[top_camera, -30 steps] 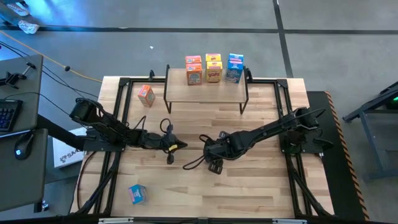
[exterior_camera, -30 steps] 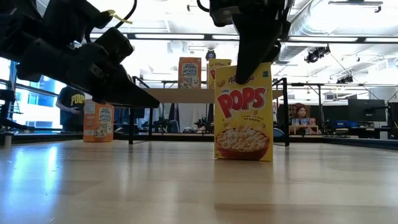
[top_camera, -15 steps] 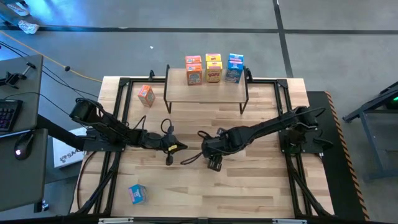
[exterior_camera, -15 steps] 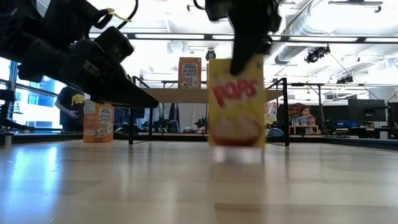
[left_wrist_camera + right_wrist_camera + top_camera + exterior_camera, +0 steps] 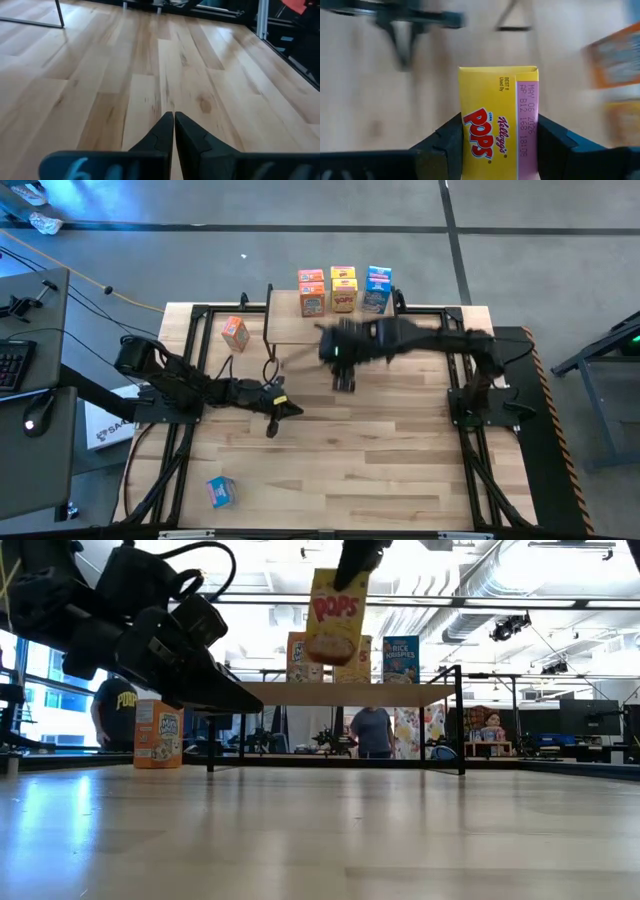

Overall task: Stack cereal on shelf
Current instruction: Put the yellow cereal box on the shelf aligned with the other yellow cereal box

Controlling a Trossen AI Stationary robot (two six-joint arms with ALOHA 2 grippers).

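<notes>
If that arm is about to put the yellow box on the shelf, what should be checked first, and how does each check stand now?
1. Right claw grips the Pops box: ok, a finger on each side.
2. Box clear of the table: ok, carried above shelf height.
3. Free spot on the shelf: ok, bare top in front of the boxes standing there.
4. Box upright: not ok, it hangs slightly tilted.
5. Left claw out of the way: ok, shut, low over the table, away from the shelf.
6. Exact aim over the shelf: cannot tell, the arm is blurred.

shelf (image 5: pixel 300 330) front bare, boxes (image 5: pixel 343 289) crowding its rear edge, left gripper (image 5: pixel 277 415) low mid-table
</notes>
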